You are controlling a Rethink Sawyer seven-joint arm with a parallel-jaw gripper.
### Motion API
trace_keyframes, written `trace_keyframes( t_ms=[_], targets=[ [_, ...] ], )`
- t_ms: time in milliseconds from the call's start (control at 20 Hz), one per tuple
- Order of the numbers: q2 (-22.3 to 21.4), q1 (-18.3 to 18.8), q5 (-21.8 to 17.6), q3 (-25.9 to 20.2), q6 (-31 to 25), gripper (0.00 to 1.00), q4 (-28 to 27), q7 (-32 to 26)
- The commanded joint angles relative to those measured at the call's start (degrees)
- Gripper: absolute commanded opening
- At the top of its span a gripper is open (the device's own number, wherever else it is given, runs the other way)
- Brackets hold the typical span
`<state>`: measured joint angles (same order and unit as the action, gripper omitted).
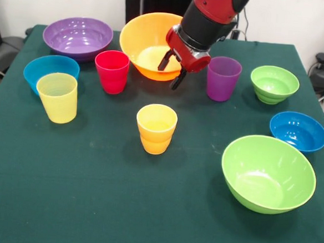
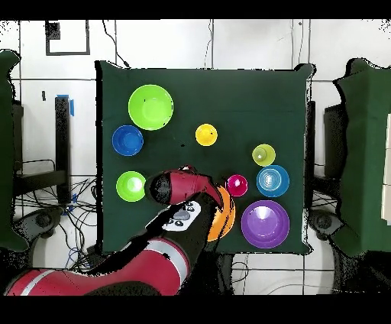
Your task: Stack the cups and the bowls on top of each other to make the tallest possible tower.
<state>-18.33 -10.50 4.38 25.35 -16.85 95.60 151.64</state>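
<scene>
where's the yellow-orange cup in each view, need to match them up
Front view: the yellow-orange cup stands upright alone near the table's middle, nearer the camera than the gripper.
Overhead view: the same cup sits near the table's middle, above the arm, right of the large green bowl.
Shared landmark: the large green bowl, lower right in the front view, upper left in the overhead view.

Cups (image 1: 156,128) mid-table, bowls (image 1: 268,172) around them, nothing apparently stacked

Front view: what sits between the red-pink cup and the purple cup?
The open tool hangs there, in front of the large orange bowl. Below it, between the red-pink cup and purple cup, the green cloth is bare.
</scene>
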Motion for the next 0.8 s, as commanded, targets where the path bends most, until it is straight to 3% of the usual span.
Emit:
trace_keyframes(
  t_ms=[50,800],
  targets=[
    [1.84,0.65,2.98,-6.29,3.17,1.0,2.72,8.51],
    [-0.95,-0.65,4.22,-5.46,-1.8,1.0,3.24,7.55]
  ],
)
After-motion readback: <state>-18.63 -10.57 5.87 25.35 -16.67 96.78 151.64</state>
